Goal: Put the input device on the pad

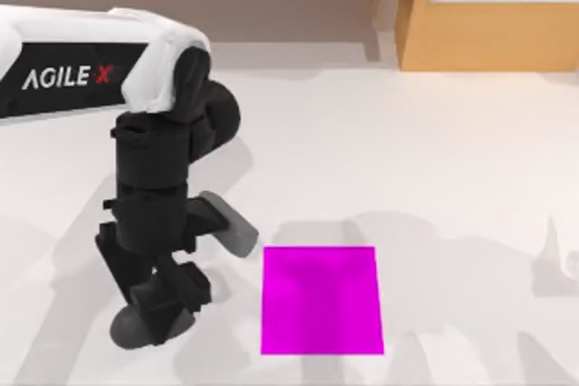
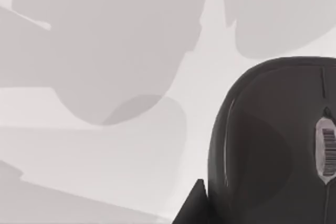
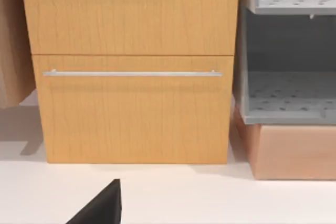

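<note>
My left tool (image 1: 158, 300) is hanging low over the surface (image 1: 452, 160) at the left front, and I cannot tell if it is clamping anything. The mouse (image 2: 273, 145) is sitting right under it, filling the near corner of the left wrist view, a ribbed scroll wheel on it. In the top view a dark rounded end (image 1: 136, 330) is poking out below the tool. The pink pad (image 1: 321, 300) is lying just to the right, open room between. Likely next: carrying rightward. Right arm parked, facing the wooden cabinet (image 3: 131, 66).
</note>
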